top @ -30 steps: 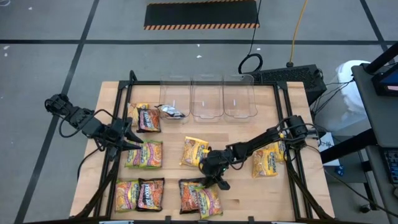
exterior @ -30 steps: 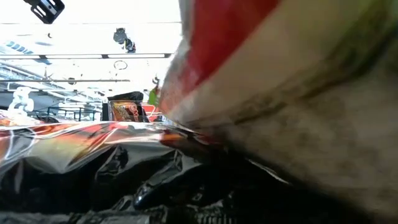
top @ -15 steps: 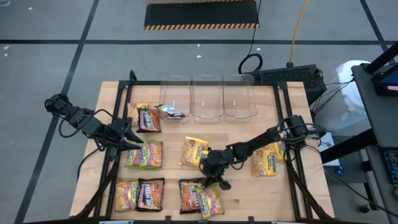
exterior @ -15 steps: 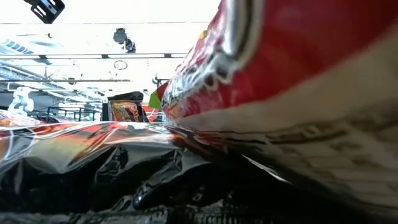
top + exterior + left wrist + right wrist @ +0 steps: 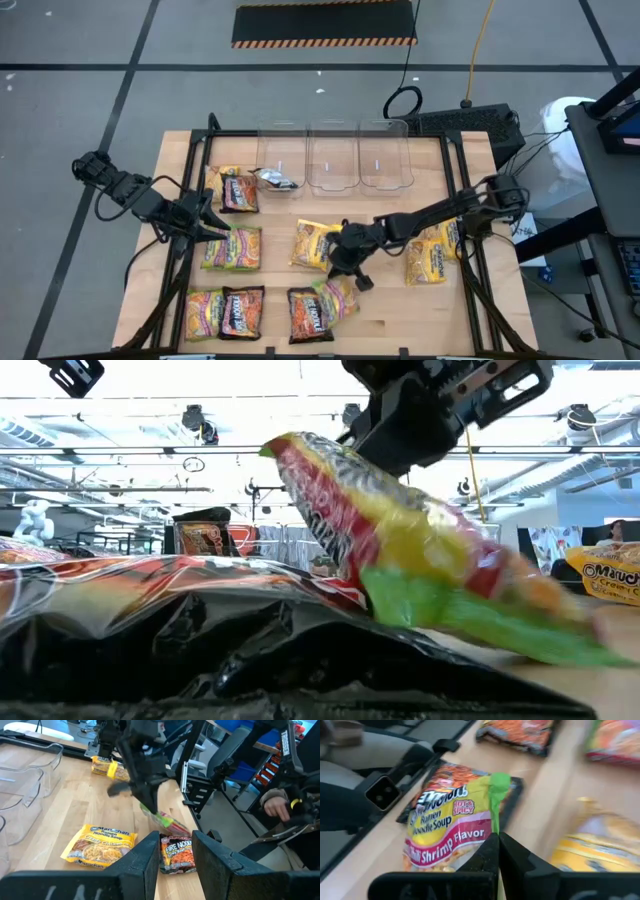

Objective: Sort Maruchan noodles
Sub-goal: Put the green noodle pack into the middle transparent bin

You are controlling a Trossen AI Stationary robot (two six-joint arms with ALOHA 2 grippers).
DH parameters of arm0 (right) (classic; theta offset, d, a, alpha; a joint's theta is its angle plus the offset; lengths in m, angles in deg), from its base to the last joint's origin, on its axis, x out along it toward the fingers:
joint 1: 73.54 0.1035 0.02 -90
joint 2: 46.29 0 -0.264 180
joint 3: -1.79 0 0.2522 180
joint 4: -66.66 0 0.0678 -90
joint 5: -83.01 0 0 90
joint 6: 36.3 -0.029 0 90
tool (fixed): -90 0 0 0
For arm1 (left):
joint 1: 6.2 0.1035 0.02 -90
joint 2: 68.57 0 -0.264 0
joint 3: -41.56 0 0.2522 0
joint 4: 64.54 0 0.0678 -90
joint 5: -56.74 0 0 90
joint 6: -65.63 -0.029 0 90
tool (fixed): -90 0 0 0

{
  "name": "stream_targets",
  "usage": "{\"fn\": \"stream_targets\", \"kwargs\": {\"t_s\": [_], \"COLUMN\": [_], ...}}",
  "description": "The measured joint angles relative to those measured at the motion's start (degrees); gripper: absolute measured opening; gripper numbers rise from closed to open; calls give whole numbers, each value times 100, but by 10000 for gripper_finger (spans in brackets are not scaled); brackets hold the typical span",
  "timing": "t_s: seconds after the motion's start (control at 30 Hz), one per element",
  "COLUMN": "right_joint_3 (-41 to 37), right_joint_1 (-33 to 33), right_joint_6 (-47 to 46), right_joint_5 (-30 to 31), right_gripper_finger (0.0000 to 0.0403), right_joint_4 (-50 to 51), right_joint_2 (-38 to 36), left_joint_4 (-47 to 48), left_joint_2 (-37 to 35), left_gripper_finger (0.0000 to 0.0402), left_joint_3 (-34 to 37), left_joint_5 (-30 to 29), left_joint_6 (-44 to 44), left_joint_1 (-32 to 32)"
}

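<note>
My right gripper is over the table's middle, shut on a lime-green and pink noodle packet that hangs from it; the low view shows that packet slanting down. Beneath it a black packet lies flat on the table. Yellow packets lie at the middle and at the right. More packets lie flat on the left side. My left gripper waits open by the left group, touching nothing. My right gripper pinches the lime-green packet by its green sealed end between the two fingers, coming from above. The packet hangs tilted below the fingers, printed face showing. Its low end is near the table; whether it touches, I cannot tell.
Three clear bins stand in a row at the far edge; a silvery dark packet lies in the left one. Dark frame rails run along both table sides. A person's hand shows beyond the table.
My right gripper has risen and moved toward the far edge, having shut on the lime-green packet. The packet's held end has come up off the black packet, and it has swung away from the low camera, hanging tilted now.
</note>
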Motion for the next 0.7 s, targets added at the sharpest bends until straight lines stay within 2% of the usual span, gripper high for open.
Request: {"fn": "stream_targets", "kwargs": {"t_s": [0.33, 0.7], "right_joint_3": [0, 0], "right_joint_1": [-32, -42], "right_joint_6": [471, 742], "right_joint_5": [1195, 1368], "right_gripper_finger": [0, 0], "right_joint_4": [762, 875], "right_joint_2": [-927, -991], "left_joint_4": [-70, -163], "left_joint_2": [1, 0], "left_gripper_finger": [122, 122], "left_joint_3": [0, 0], "left_joint_5": [-1, -2], "left_joint_6": [0, 0], "left_joint_1": [-1, 2]}}
